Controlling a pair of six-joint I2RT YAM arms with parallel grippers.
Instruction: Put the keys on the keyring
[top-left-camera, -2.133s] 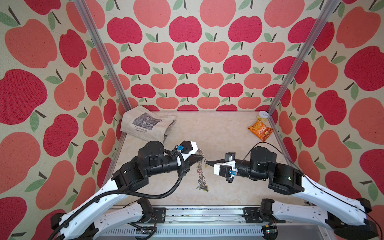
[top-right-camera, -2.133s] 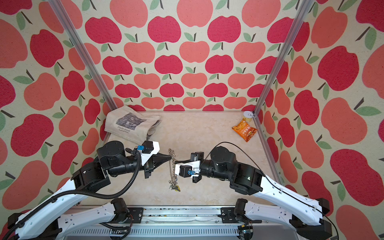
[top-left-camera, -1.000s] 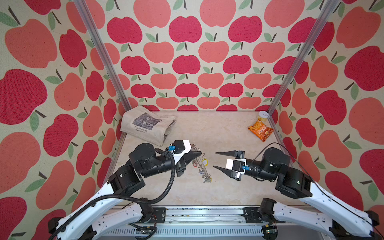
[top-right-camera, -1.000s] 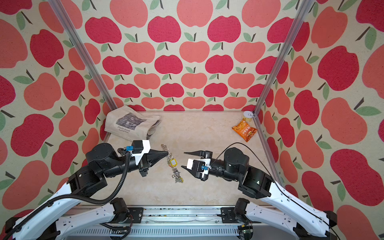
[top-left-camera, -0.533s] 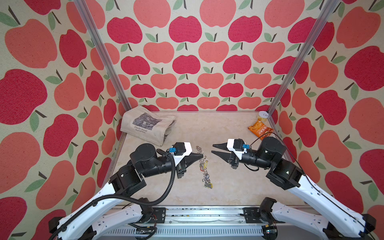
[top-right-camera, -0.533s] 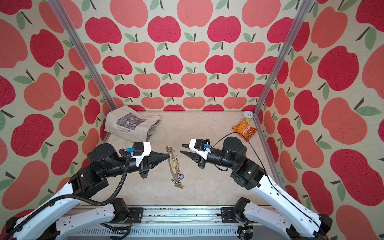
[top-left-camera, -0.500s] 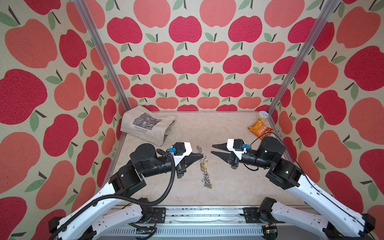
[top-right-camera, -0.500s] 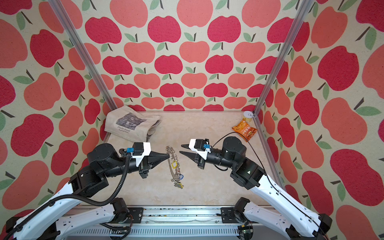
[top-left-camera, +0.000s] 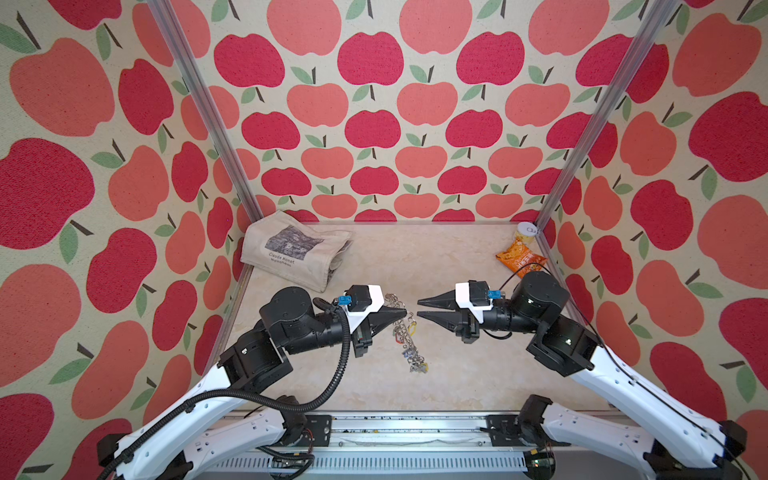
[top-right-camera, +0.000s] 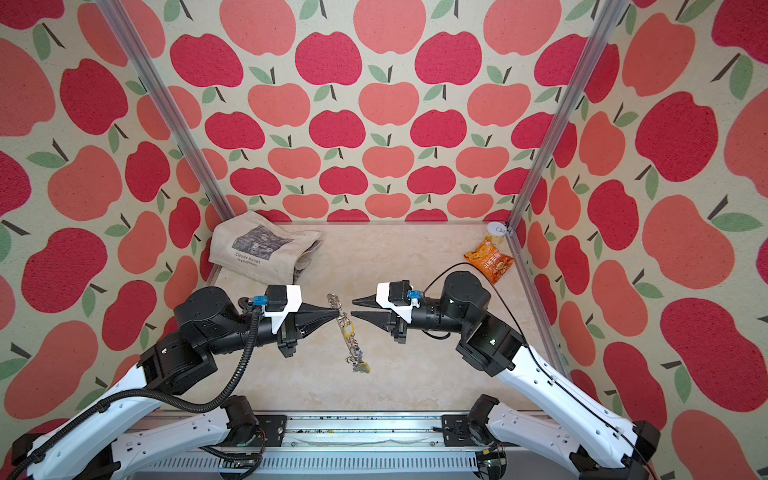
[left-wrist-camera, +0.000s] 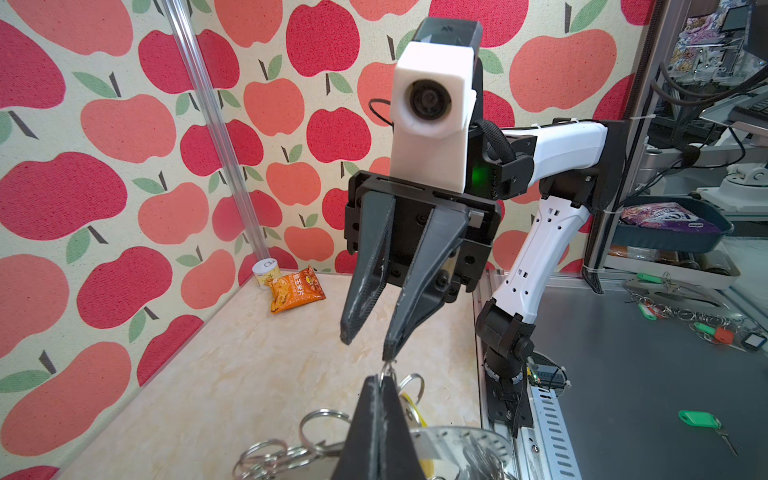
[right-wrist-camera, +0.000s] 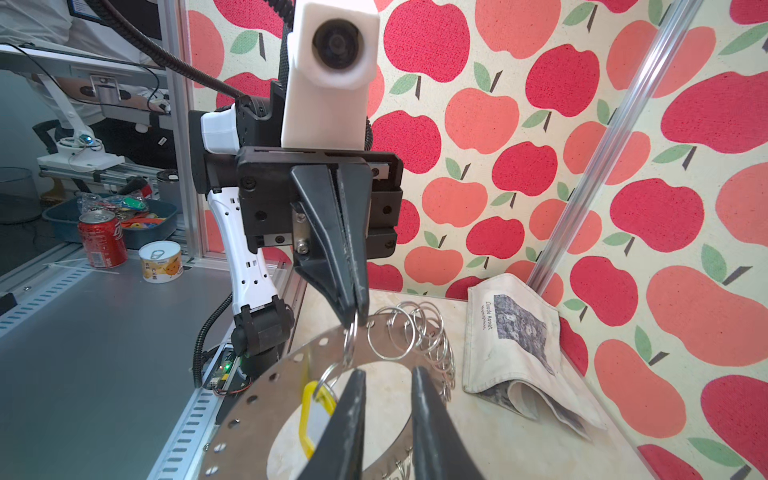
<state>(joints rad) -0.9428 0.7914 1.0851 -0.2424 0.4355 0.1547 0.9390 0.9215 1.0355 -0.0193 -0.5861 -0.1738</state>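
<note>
The left fingers are pinched shut on 1 wire loop of the keyring, holding it up on edge over the worktop, likely so its rim loops face the other arm. The right fingers, narrowly parted and empty, point at it from just beside. 1 yellow-tagged key hangs on it.

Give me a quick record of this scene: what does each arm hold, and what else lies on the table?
Left end effector: shut on a wire loop of the keyring, holding it on edge
Right end effector: open, empty, facing the keyring
On the keyring: yellow tag on a loop
Table's far corners: cloth bag, snack packet, small can
</note>
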